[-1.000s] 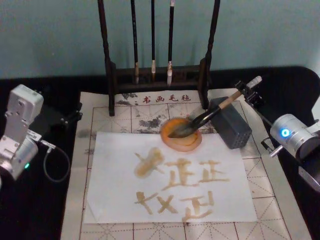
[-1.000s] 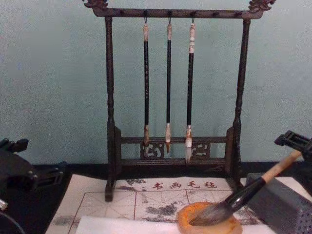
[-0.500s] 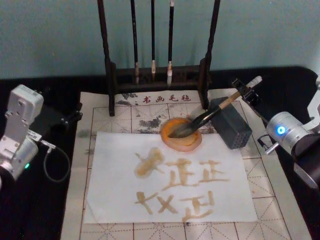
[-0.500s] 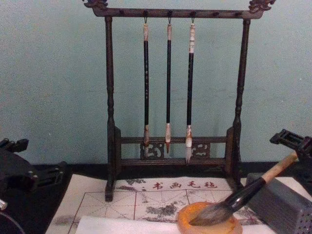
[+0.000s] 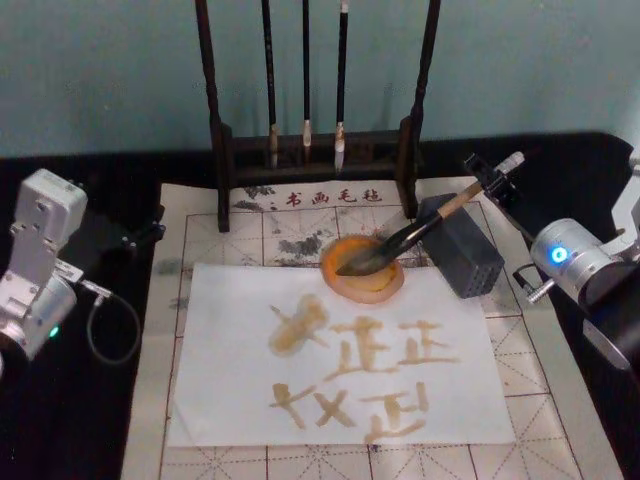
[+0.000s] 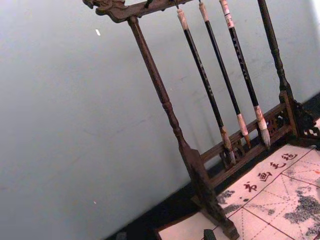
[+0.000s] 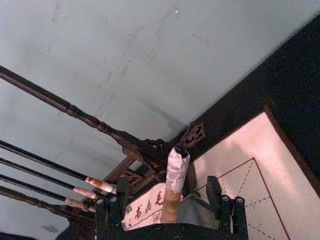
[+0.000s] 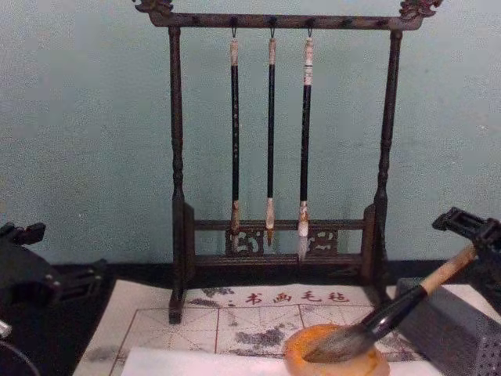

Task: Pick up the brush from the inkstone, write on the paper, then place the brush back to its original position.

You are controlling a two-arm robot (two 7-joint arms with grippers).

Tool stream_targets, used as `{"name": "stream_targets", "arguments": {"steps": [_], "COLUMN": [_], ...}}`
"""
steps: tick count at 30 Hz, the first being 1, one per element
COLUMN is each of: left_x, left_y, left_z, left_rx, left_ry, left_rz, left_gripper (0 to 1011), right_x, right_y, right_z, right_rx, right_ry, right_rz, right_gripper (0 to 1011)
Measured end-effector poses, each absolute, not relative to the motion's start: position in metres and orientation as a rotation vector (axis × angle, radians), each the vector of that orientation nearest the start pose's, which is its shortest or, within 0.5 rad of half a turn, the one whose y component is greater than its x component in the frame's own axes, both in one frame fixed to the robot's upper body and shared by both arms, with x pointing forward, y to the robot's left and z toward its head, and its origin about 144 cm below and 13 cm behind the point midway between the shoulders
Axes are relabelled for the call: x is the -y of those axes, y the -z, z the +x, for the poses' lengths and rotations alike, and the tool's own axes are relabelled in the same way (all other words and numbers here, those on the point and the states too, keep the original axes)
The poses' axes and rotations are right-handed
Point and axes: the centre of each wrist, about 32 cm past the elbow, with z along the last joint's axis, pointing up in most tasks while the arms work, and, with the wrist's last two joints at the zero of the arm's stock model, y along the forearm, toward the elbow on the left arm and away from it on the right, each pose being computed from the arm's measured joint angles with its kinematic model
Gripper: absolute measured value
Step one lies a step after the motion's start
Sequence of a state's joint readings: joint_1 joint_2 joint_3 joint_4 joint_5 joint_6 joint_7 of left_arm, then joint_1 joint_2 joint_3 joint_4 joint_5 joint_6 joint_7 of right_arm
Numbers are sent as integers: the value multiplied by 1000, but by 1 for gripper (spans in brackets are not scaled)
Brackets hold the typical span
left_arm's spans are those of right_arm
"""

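The brush [image 5: 400, 238] lies slanted with its dark bristles in the orange inkstone [image 5: 345, 287] and its pale handle propped on a grey block [image 5: 462, 250]. My right gripper [image 5: 492, 178] stands open around the handle's whitish end, and the right wrist view shows the handle [image 7: 176, 170] between the fingers [image 7: 222, 202] with gaps on both sides. From the chest, the brush [image 8: 391, 317] rises toward that gripper [image 8: 473, 235]. The white paper [image 5: 230, 330] in front carries several amber strokes. My left gripper [image 5: 135, 232] is parked at the far left.
A dark wooden rack [image 5: 310, 150] with three slim hanging brushes stands behind the inkstone. A beige gridded mat [image 5: 540, 400] lies under the paper. A cable loops beside the left arm [image 5: 40, 270]. Black table surface surrounds the mat.
My right arm has shifted slightly left and back, with its gripper still at the handle's end. The brush, inkstone and left arm have stayed put.
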State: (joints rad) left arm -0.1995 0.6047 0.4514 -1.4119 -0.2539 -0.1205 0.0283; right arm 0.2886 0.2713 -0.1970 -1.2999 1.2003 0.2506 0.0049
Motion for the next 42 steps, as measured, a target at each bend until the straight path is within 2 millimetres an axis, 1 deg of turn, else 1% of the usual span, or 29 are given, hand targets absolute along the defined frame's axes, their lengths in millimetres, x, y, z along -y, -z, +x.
{"name": "stream_targets", "arguments": {"steps": [7, 24, 29, 31, 32, 33, 37, 38, 39, 40, 42], "left_x": [-310, -310, -310, -310, -310, -310, -310, -310, -310, -310, -310], "left_y": [-1140, -1140, -1140, -1140, -1140, -1140, -1140, -1140, -1140, -1140, -1140], "left_z": [489, 489, 489, 489, 489, 489, 489, 489, 489, 489, 489], "left_rx": [285, 285, 285, 285, 285, 285, 285, 285, 285, 285, 285], "left_ry": [-1248, -1248, -1248, -1248, -1248, -1248, -1248, -1248, -1248, -1248, -1248], "left_rz": [304, 304, 304, 304, 304, 304, 304, 304, 304, 304, 304], "left_gripper": [1001, 1001, 1001, 1001, 1001, 1001, 1001, 1001, 1001, 1001, 1001], "right_x": [270, 270, 270, 270, 270, 270, 270, 270, 270, 270, 270], "right_y": [-1156, -1156, -1156, -1156, -1156, -1156, -1157, -1157, -1157, -1156, -1157], "right_z": [539, 539, 539, 539, 539, 539, 539, 539, 539, 539, 539], "right_rx": [-885, -887, -887, -888, -888, -888, -888, -888, -888, -888, -888], "right_ry": [1246, 1245, 1245, 1245, 1244, 1244, 1244, 1244, 1244, 1244, 1244], "right_rz": [422, 426, 427, 427, 427, 427, 427, 427, 427, 427, 427], "right_gripper": [1000, 994, 896, 831, 818, 769, 687, 632, 605, 547, 489]}}
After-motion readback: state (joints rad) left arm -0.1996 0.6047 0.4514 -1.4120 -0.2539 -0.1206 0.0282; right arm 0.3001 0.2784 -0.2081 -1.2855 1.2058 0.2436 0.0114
